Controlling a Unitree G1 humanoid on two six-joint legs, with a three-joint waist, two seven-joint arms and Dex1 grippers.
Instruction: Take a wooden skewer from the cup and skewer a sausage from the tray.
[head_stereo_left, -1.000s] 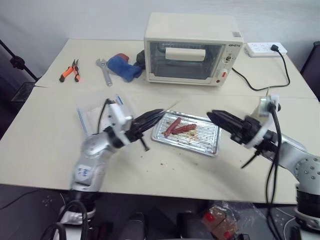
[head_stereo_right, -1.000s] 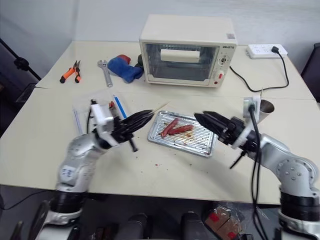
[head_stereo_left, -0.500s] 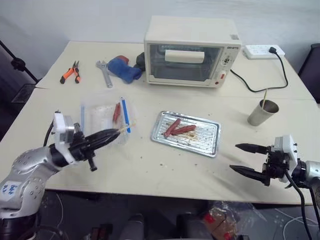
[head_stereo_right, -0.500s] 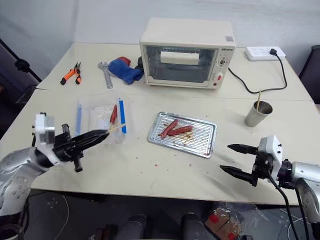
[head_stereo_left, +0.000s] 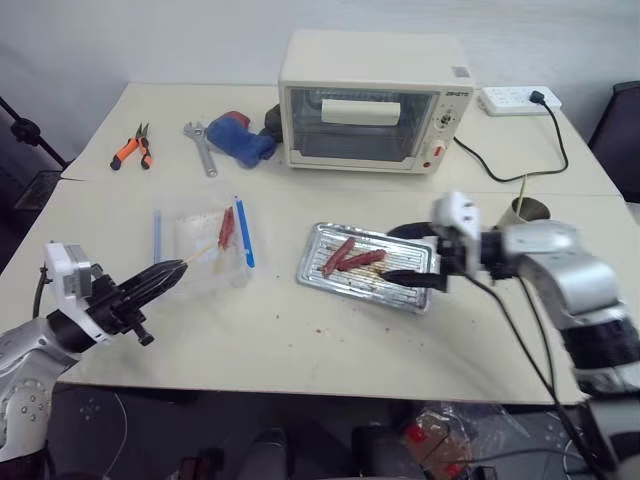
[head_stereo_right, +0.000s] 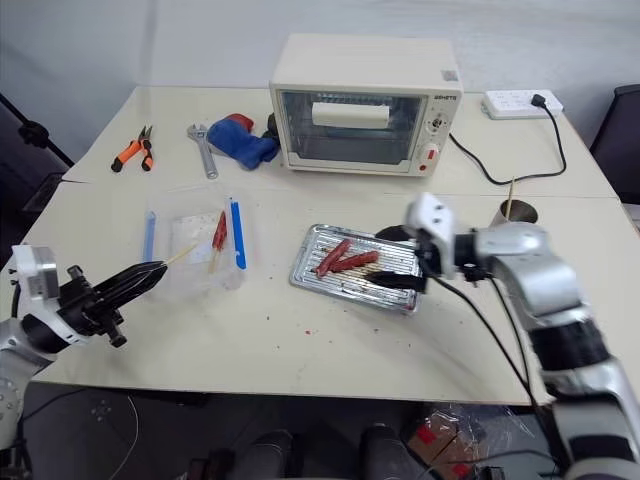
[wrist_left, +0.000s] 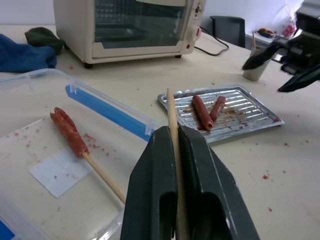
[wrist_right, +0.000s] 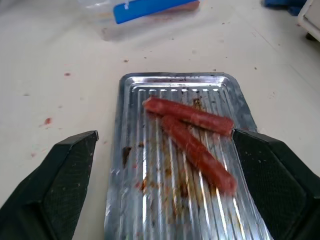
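Pale beige worktop (head_stereo_left: 300, 340) fills the scene, with a cream toaster oven (head_stereo_left: 372, 98) toward its far edge, a blue cloth (head_stereo_left: 236, 137), a wrench (head_stereo_left: 198, 146) and orange pliers (head_stereo_left: 132, 150) off to the far left, and a power strip (head_stereo_left: 510, 98) at the far right corner. Near the middle sits the tray (head_stereo_left: 330, 285), holding two sausages; the sausage (wrist_right: 197, 152) to be speared lies with its long axis running roughly between the right gripper's (head_stereo_left: 408, 256) spread, empty jaws, which straddle the tray's right end, so this arm is much the nearer. A clear plastic box with an already-skewered sausage (wrist_left: 70, 134) lies left of the tray, between it and the left gripper (head_stereo_left: 150, 280), whose jaws are clenched on the wooden skewer (wrist_left: 172, 122), its tip aimed toward the tray. The cup (head_stereo_left: 525, 210) stands near the right edge, behind the right arm.
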